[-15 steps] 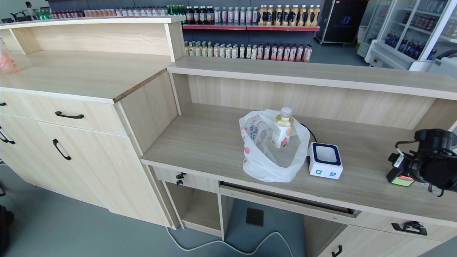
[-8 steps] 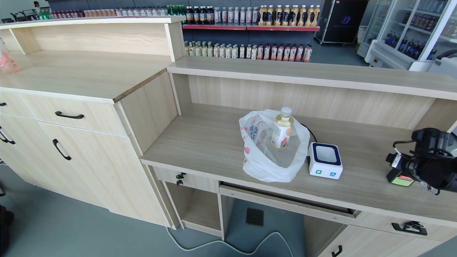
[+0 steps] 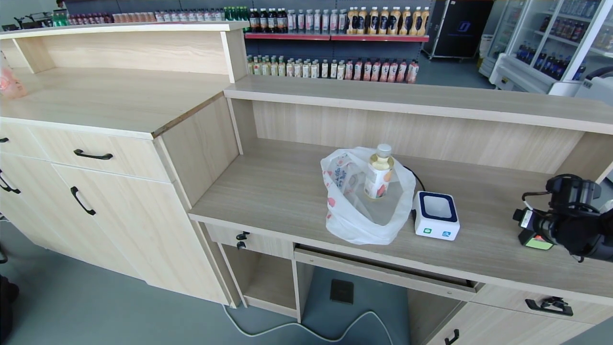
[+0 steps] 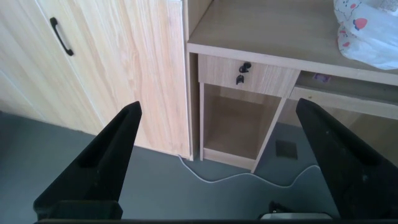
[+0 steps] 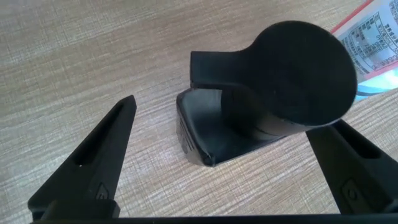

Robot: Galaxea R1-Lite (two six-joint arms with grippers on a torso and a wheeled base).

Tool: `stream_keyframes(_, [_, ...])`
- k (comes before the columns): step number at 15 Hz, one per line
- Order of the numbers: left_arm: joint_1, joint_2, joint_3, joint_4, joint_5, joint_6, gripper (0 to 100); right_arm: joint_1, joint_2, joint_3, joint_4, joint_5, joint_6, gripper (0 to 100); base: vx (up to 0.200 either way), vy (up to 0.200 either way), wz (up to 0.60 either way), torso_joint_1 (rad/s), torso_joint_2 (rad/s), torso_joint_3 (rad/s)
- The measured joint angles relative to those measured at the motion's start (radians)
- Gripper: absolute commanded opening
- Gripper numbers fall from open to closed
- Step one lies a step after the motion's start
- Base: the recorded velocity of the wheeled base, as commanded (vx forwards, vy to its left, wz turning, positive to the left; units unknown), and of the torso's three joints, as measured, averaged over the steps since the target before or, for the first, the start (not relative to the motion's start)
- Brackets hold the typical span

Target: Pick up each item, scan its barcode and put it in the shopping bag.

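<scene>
Fetching next item, prob.: R gripper, fingers spread, empty, hovers by chunky black item with green-red face, 3 o'clock of white square scanner. Next: centre, clench. Yellow plastic bottle already in white plastic shopping bag.

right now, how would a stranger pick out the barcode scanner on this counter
Look at the lower wooden counter below the raised ledge. A white shopping bag holding an upright bottle stands there; the scanner sits beside it, on the robot's right. It alone is a small white box with a dark-rimmed top window.
</scene>
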Motion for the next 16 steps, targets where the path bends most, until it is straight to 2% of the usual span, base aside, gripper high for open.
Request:
stream_keyframes(12, [0.000, 0.000, 0.000, 0.000, 0.000, 0.000, 100, 0.021, 0.034, -0.023, -0.061, 0.000, -0.014, 100, 0.000, 0.000, 0.00, 0.000, 0.00, 0.000])
stream_keyframes(13, [0.000, 0.000, 0.000, 0.000, 0.000, 0.000, 100, 0.021, 0.035, -0.021, -0.061, 0.000, -0.016, 0, 0.000, 0.000, 0.00, 0.000, 0.00, 0.000])
stream_keyframes(16, [0.000, 0.000, 0.000, 0.000, 0.000, 0.000, 100, 0.022, 0.036, -0.019, -0.062, 0.000, -0.026, 0, 0.000, 0.000, 0.00, 0.000, 0.00, 0.000])
